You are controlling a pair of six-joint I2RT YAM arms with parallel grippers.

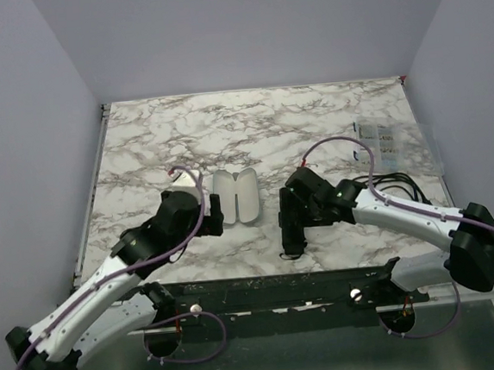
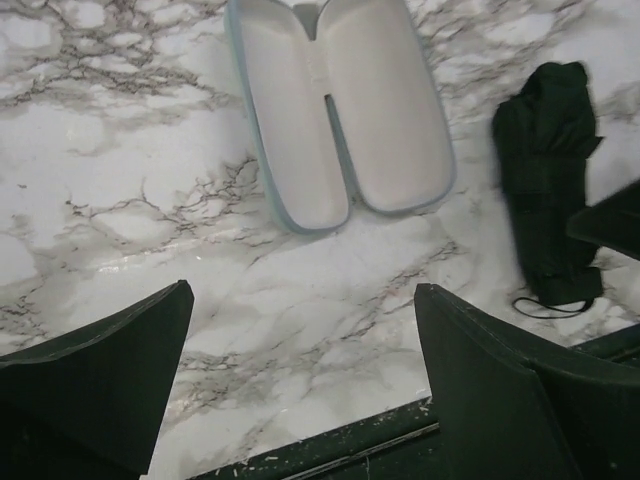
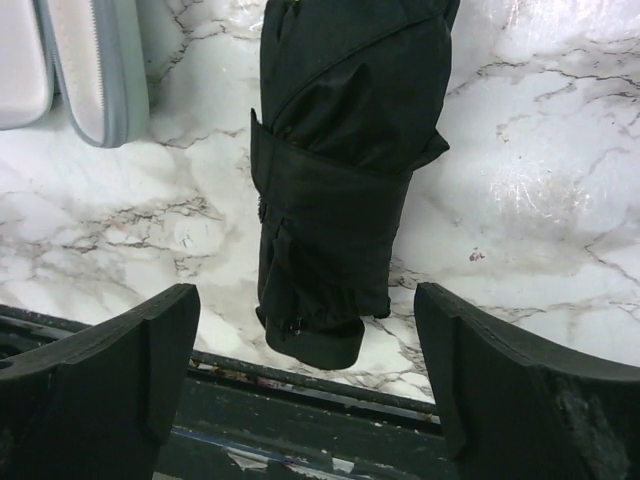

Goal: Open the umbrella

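**A:** Start at the left of the overhead view. What is the left arm doing?

**B:** The left arm's fingers (image 2: 100,385) are spread wide, with nothing between them but the white-and-grey marble tabletop (image 1: 250,124). They hang just left of the pale mint-green oval clamshell case (image 1: 235,195), which lies open with both shells facing up.

**A:** Why wait there?

**B:** My guess is that it's near enough to steady something, yet clear of the other arm.

**A:** And the thing to be opened?

**B:** The compact black folding umbrella (image 3: 335,180) lies flat on the tabletop right of the case, near it but apart. That puts it in the lower centre of the overhead view. It is folded, with a fabric band wrapped round the canopy and a thin strap loop at its near end.

**A:** Does the right arm have it?

**B:** No. The right arm's fingers (image 3: 520,390) stand wide apart on either side of the umbrella's near end, clear of the fabric. Set across its width like that, a closing pinch would catch the bundle.

**A:** Anything further right?

**B:** A coiled black cable (image 1: 393,176) lies near the right edge, well apart. As for the task, nothing is opened yet, and the band probably has to come undone first.
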